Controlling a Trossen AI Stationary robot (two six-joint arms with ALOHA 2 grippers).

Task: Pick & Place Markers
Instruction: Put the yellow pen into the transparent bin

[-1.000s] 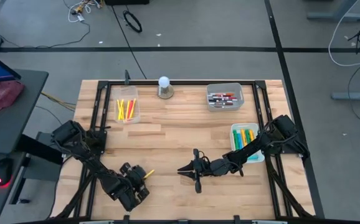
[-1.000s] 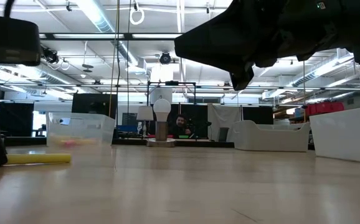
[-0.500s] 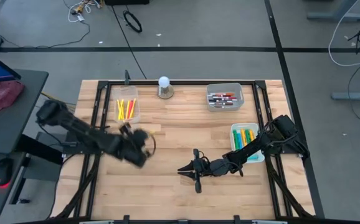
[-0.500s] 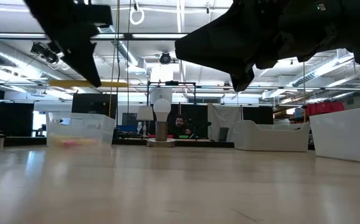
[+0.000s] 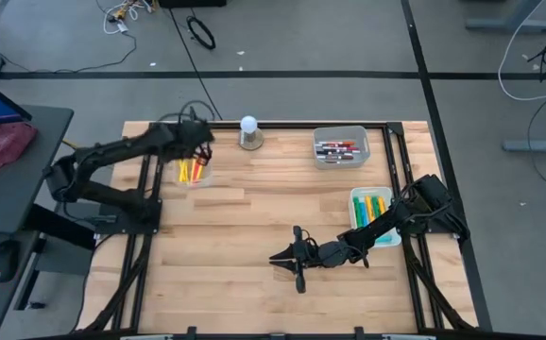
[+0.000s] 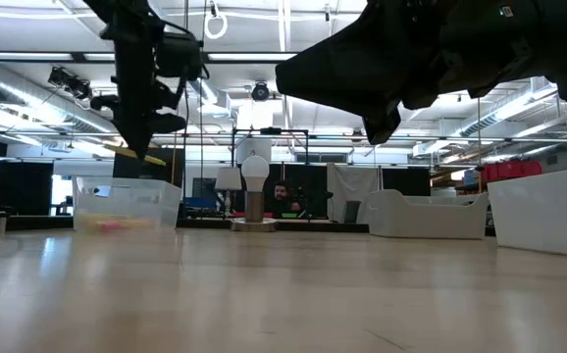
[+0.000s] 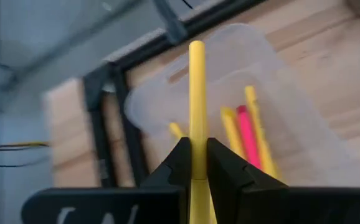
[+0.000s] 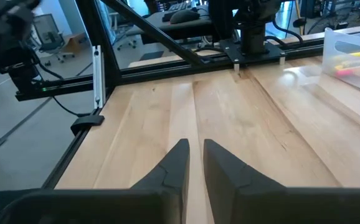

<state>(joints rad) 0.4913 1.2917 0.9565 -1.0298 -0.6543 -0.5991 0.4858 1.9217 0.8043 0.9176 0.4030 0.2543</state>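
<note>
My left gripper (image 5: 196, 144) hangs over the clear bin (image 5: 195, 170) at the table's far left, shut on a yellow marker (image 7: 197, 106). Several yellow markers and a pink one (image 7: 247, 134) lie in that bin. The low view shows the held marker (image 6: 127, 150) slanting above the bin (image 6: 127, 204). My right gripper (image 5: 275, 256) waits low over the middle of the table, near the front. A narrow gap shows between its fingers (image 8: 196, 158), and nothing is in it. My left gripper pinches the yellow marker's barrel (image 7: 197, 158) between its two fingers (image 7: 179, 163). The marker runs across the fingers and sticks out on both sides of their tips. The gripper comes from the table's left and slants downward. The marker is clear of the bin and the table.
A white round-topped knob (image 5: 248, 132) stands at the far edge beside the clear bin. A bin with dark and red markers (image 5: 340, 148) sits at the far right. A bin with green, yellow and teal markers (image 5: 372, 210) sits at the right edge. A black frame (image 5: 150, 165) borders the table.
My left gripper has lifted the yellow marker off the table near the front left corner. It has swung up and toward the far edge, turning as it went, and now hangs over the clear bin. The marker has gone from lying flat to hanging clear.
</note>
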